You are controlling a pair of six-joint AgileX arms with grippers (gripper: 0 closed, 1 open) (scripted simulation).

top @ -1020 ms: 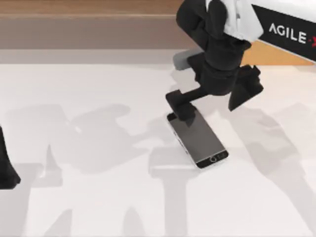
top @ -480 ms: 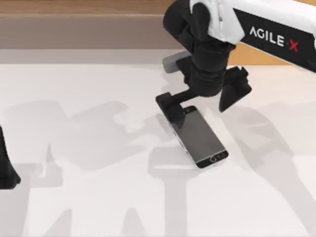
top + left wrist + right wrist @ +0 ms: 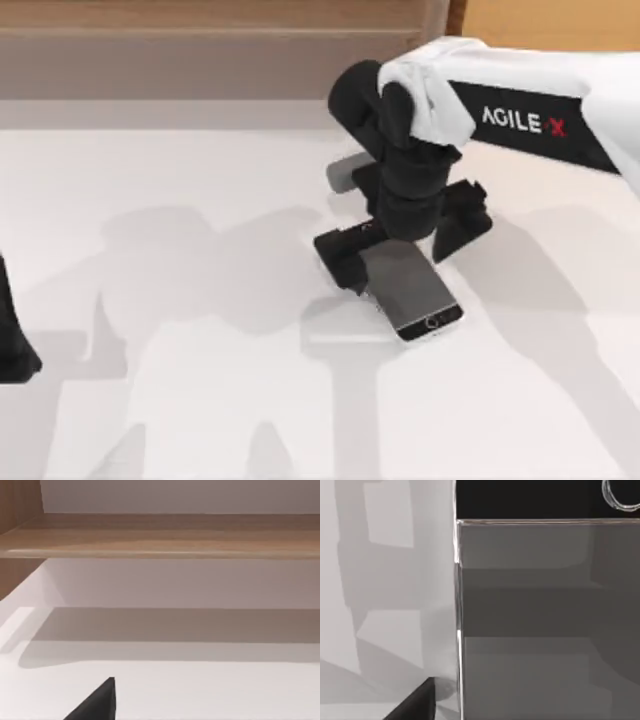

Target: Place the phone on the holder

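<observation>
The phone (image 3: 415,290) is lying flat on the white desk (image 3: 200,400), near its middle. The right pincer (image 3: 400,245) is hanging just over the phone's far end, fingers spread wide on both sides of it and gripping nothing. The left arm (image 3: 15,340) is resting far from the phone, at the desk's left edge.

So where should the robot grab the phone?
Across the phone's long silver edges, coming down from above. It lies flat on the table, too slim to pinch any other way, and the right tool already straddles its far end.
</observation>
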